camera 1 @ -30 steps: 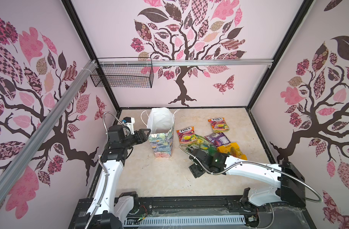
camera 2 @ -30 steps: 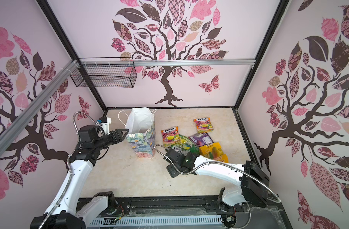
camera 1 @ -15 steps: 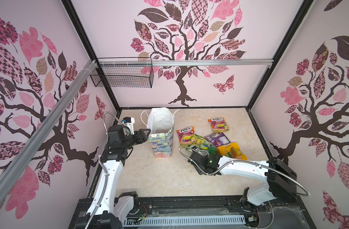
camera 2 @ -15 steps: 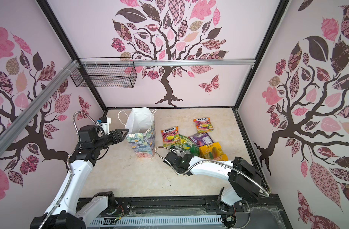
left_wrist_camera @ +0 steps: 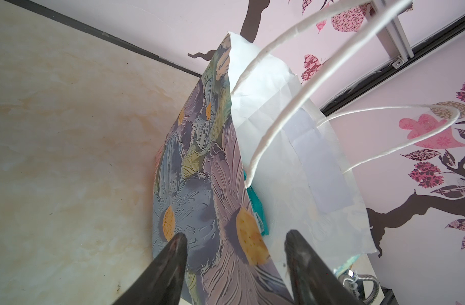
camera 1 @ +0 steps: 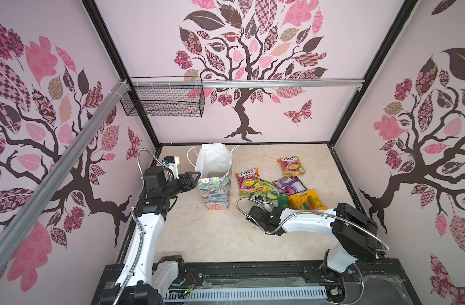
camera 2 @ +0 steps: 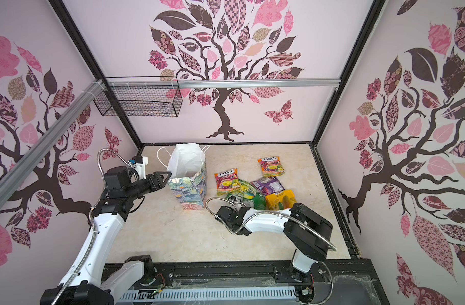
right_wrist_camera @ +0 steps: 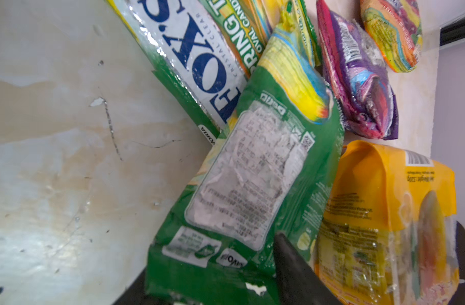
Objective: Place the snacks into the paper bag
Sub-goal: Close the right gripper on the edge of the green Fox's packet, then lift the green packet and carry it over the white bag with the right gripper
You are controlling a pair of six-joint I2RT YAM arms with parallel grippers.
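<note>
The paper bag (camera 1: 217,190) (camera 2: 192,190) stands upright left of centre, and a teal packet (left_wrist_camera: 256,208) shows inside it. My left gripper (camera 1: 194,176) (left_wrist_camera: 235,239) is open at the bag's rim, one finger outside the floral wall and one inside. Several snacks lie right of the bag: two orange FOX'S packets (camera 1: 291,165) (camera 1: 248,181), a purple one (camera 1: 291,186), a yellow one (camera 1: 306,202) and green ones. My right gripper (camera 1: 275,207) (right_wrist_camera: 215,260) is low at the nearest green packet (right_wrist_camera: 255,169). One finger lies over its end, the other under it, still apart.
A black wire basket (camera 1: 162,101) hangs on the back-left rail, well above the floor. Black frame edges bound the marble floor (camera 1: 213,232). The yellow packet (right_wrist_camera: 384,216) lies right beside the green one, and the purple packet (right_wrist_camera: 358,79) just past it.
My right arm has pushed forward and down toward the packets, and its jaws are still wide open around the green packet's end. The left arm and bag have not moved.
</note>
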